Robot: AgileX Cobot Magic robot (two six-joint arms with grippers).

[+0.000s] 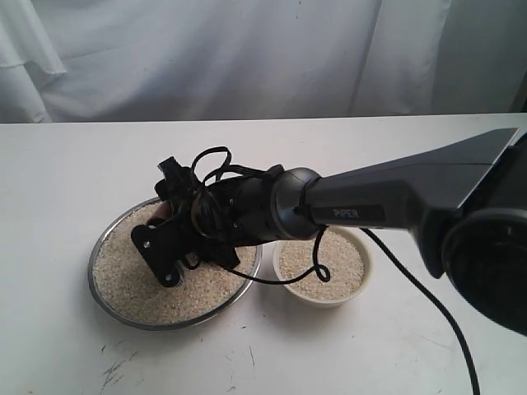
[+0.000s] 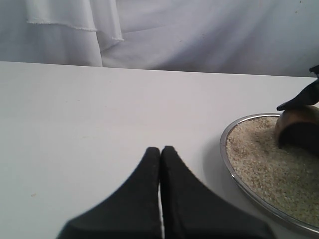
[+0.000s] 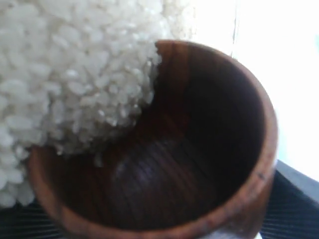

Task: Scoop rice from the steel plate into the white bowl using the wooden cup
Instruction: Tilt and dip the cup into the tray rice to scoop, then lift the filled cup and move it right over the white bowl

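Observation:
The steel plate (image 1: pixel 94 262) sits left of centre, full of rice (image 1: pixel 136 284). My right gripper (image 1: pixel 167 211) reaches across over the plate's far part, shut on the wooden cup (image 1: pixel 159 212). The cup lies tipped with its mouth pushed into the grains. In the right wrist view the wooden cup (image 3: pixel 199 149) fills the frame and rice (image 3: pixel 65 74) spills over its lip into the dark inside. The white bowl (image 1: pixel 323 300) stands just right of the plate, holding rice. My left gripper (image 2: pixel 160 149) is shut and holds nothing, over bare table beside the plate (image 2: pixel 225 144).
The right arm's black cable (image 1: pixel 412 284) loops over the white bowl and trails across the table to the front right. A white curtain (image 1: pixel 247 49) hangs behind the table's far edge. Scuff marks (image 1: pixel 115 370) show near the front.

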